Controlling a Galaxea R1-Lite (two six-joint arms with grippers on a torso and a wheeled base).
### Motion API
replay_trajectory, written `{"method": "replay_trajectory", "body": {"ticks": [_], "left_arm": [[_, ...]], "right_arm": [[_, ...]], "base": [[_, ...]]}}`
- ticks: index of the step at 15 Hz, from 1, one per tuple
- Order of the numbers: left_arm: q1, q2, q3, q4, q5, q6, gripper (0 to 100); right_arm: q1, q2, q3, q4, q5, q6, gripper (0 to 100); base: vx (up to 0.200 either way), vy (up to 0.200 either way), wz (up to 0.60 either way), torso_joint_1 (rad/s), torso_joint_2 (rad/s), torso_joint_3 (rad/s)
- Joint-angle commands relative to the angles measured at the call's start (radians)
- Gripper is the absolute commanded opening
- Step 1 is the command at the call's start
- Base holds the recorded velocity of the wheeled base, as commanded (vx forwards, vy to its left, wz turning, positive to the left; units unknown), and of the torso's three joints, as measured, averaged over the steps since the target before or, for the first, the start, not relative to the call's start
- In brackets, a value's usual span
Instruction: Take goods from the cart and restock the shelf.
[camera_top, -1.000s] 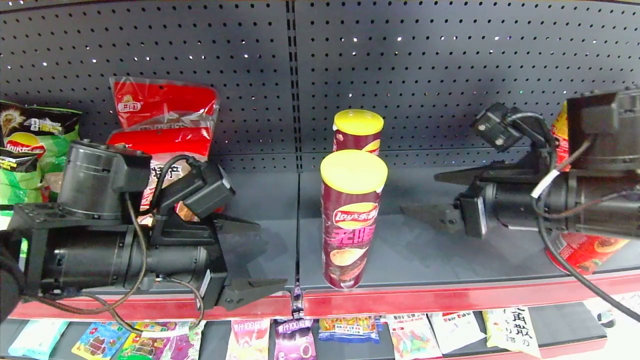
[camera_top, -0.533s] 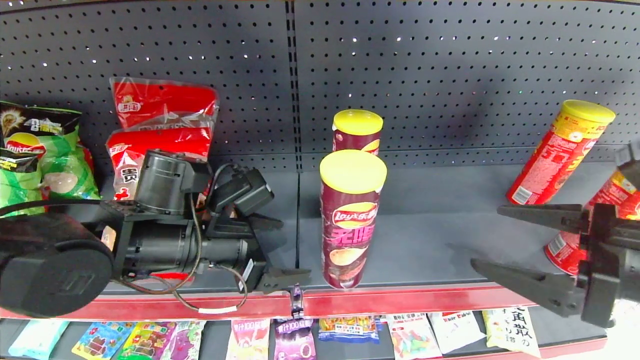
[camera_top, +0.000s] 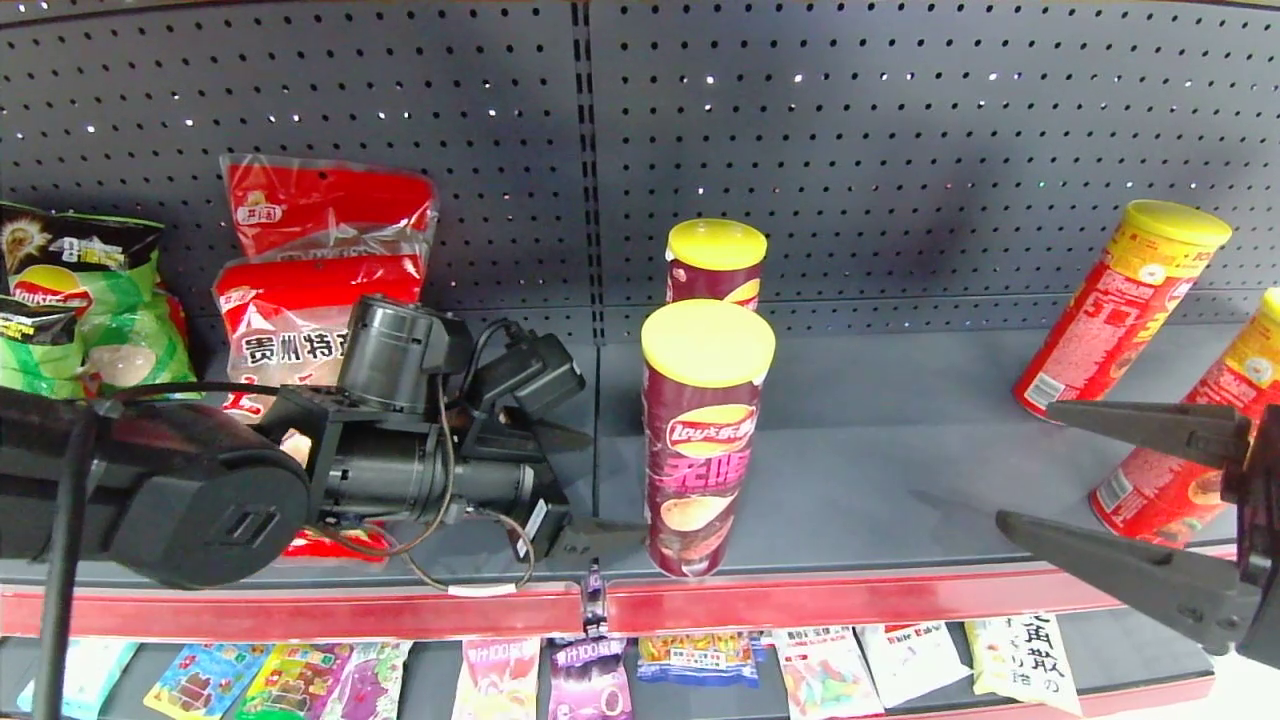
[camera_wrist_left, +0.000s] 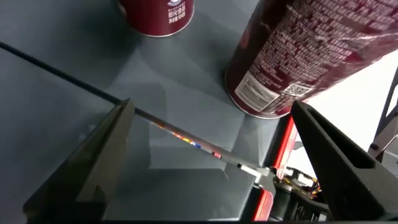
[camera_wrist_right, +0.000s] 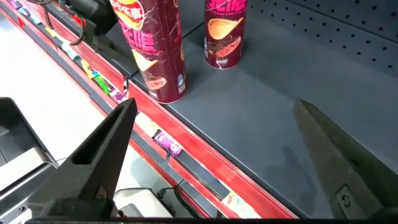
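As left gripper (camera_top: 615, 482) lies level, fingers (camera_top: 600, 535) gape.

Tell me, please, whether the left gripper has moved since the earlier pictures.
Yes. The left gripper has shifted rightward, toward the front purple can.

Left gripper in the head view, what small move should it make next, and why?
Probably ease the left gripper sideways toward the front tall maroon chip can with the yellow lid: it is open and empty, just short of the can, which stands close to the shelf's red front edge.
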Motion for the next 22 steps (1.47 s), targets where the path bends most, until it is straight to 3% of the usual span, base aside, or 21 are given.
{"method": "replay_trajectory", "body": {"ticks": [1, 10, 12, 14, 15, 17, 18, 20, 21, 22], "left_arm": [[0.0, 0.018, -0.008, -0.001, 0.0, 0.0, 100], [0.0, 0.038, -0.041, -0.001, 0.017, 0.0, 100], [0.0, -0.008, -0.014, 0.0, 0.017, -0.003, 100], [0.003, -0.145, 0.078, 0.003, 0.045, -0.011, 100], [0.003, -0.22, 0.126, 0.003, 0.094, -0.029, 100], [0.003, -0.401, 0.201, 0.02, 0.223, -0.134, 100], [0.003, -0.481, 0.224, 0.054, 0.293, -0.169, 100], [0.003, -0.654, 0.296, 0.117, 0.361, -0.242, 100], [0.004, -0.752, 0.347, 0.138, 0.378, -0.264, 100], [0.009, -0.846, 0.394, 0.17, 0.439, -0.269, 100]], "right_arm": [[-0.001, 0.002, 0.0, -0.001, 0.001, -0.001, 100], [-0.001, 0.01, 0.002, 0.001, 0.001, -0.001, 100], [0.0, 0.008, 0.009, 0.001, 0.001, -0.003, 100], [0.0, -0.006, 0.049, 0.001, 0.001, -0.003, 100], [-0.001, -0.027, 0.075, 0.001, -0.001, -0.003, 100], [-0.023, -0.099, 0.154, 0.001, -0.002, -0.003, 100], [-0.041, -0.142, 0.195, -0.001, -0.007, -0.004, 100], [-0.105, -0.23, 0.247, 0.001, -0.05, -0.004, 100], [-0.155, -0.283, 0.265, 0.002, -0.07, -0.004, 100], [-0.208, -0.332, 0.279, 0.002, -0.084, -0.004, 100]], "base": [[0.0, 0.0, 0.0, 0.0, 0.0, 0.0], [0.0, 0.0, 0.0, 0.0, 0.0, 0.0], [0.0, 0.0, 0.0, 0.0, 0.0, 0.0], [0.0, 0.0, 0.0, 0.0, 0.0, 0.0], [0.0, 0.0, 0.0, 0.0, 0.0, 0.0], [0.0, 0.0, 0.0, 0.0, 0.0, 0.0], [0.0, 0.0, 0.0, 0.0, 0.0, 0.0], [0.0, 0.0, 0.0, 0.0, 0.0, 0.0], [0.0, 0.0, 0.0, 0.0, 0.0, 0.0], [0.0, 0.0, 0.0, 0.0, 0.0, 0.0]]}}
